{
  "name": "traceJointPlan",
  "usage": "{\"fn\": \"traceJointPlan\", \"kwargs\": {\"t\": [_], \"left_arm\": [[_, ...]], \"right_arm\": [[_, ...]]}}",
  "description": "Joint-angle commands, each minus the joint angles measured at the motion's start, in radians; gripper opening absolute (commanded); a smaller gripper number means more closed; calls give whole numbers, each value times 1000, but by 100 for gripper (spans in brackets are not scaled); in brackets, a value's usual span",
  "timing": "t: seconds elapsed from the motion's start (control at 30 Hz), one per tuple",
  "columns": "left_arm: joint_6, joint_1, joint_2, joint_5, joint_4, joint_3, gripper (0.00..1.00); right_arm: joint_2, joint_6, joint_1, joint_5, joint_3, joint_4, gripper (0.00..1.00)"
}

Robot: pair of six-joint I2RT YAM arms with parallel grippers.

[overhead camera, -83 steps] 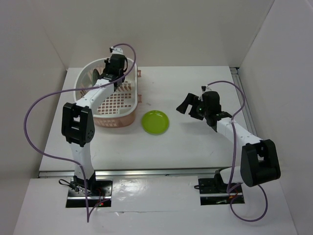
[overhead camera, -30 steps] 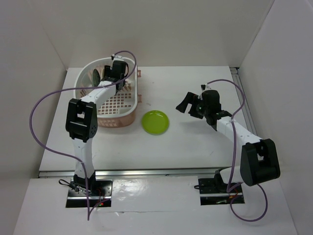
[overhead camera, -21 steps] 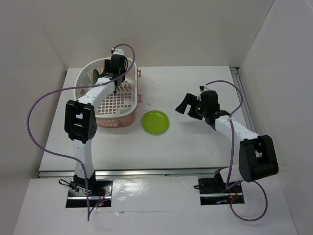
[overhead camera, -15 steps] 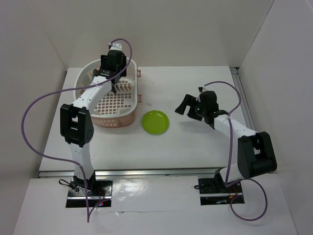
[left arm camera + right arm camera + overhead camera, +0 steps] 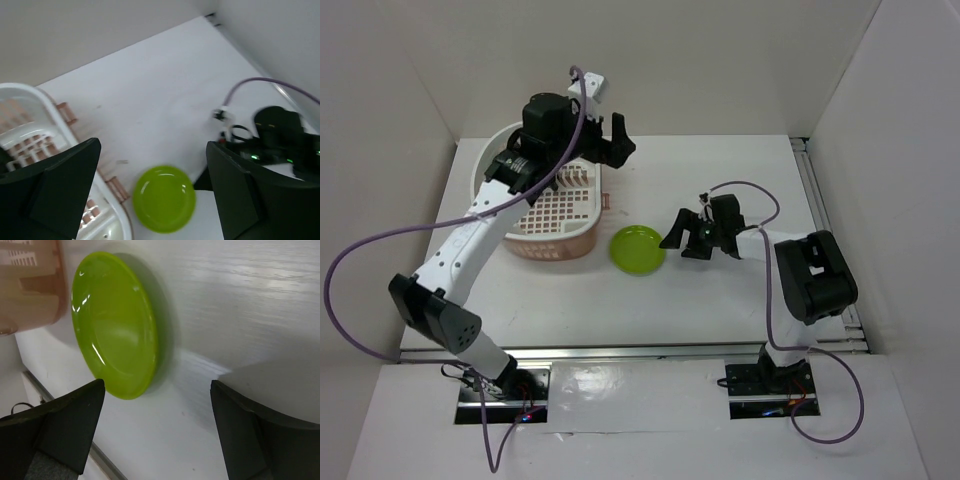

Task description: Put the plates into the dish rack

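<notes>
**Backdrop: white three-sided booth around a white desk**

Desk point(image 5: 720, 300) top is matte white and flat. A plain white back wall point(image 5: 700, 60) rises from the desk's far edge. The left panel point(image 5: 380, 150) and right panel point(image 5: 910, 150), both white, stand at the desk's side edges and flare outward toward the near side. A near rail point(image 5: 640, 350) of bare metal runs along the desk's near edge, and a side rail point(image 5: 813, 175) runs along its right edge. Beyond the near rail is a glossy white ledge point(image 5: 640, 420) with glare patches. The light is even and diffuse, with soft shadows on the desk.

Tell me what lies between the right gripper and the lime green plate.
Nothing: only bare white table separates the right gripper from the lime green plate, clearest in the right wrist view.
</notes>
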Motion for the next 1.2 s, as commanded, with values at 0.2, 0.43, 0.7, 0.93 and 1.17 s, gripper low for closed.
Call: {"fn": "traceJointPlan", "kwargs": {"t": [0.2, 0.43, 0.7, 0.93, 1.17], "left_arm": [[-202, 19, -109, 577, 138, -168, 100], [-202, 19, -157, 567, 138, -227, 100], [-211, 19, -175, 577, 138, -265, 100], [-211, 19, -186, 481, 118, -276, 100], [-246, 10, -140, 252, 51, -227, 100]], "right_arm": [[100, 7, 76, 27, 51, 75, 63], [161, 58, 85, 80, 62, 75, 52], [239, 106, 104, 136, 101, 66, 22], [195, 165, 91, 319, 132, -98, 0], [-57, 225, 59, 735, 278, -397, 0]]}}
